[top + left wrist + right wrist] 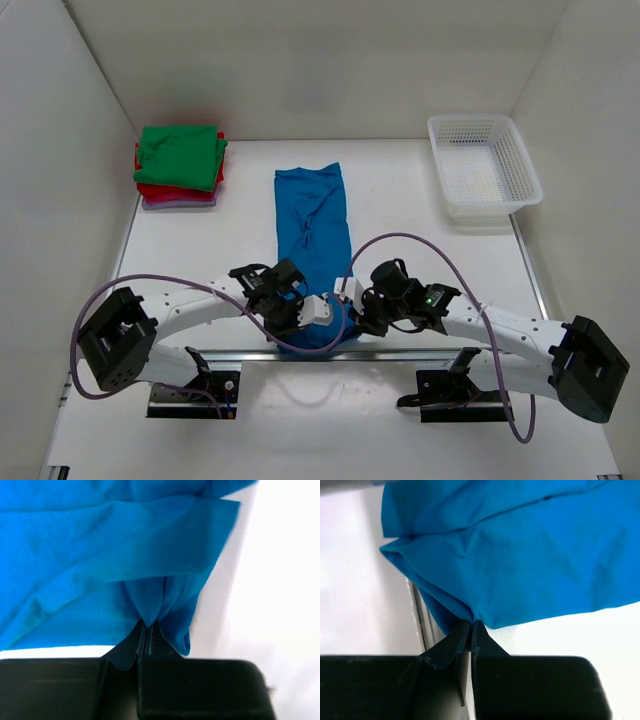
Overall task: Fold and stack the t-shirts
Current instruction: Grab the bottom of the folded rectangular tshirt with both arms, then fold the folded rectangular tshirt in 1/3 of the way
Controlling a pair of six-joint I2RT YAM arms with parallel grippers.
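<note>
Far left on the counter (420,215), the folded t-shirts (180,165) in green, red and pale pink sit stacked; the left hand (147,630) pinches the near hem of the blue t-shirt (312,210); the right hand (471,627) grips it likewise; that narrow strip is not yet folded short or stacked.

White arms (190,308) w/ black joints (115,340), purple cables (405,236)

Left gripper (146,628) and right gripper (471,625) clamped shut, apparently low, the 2 nearly meeting.
</note>
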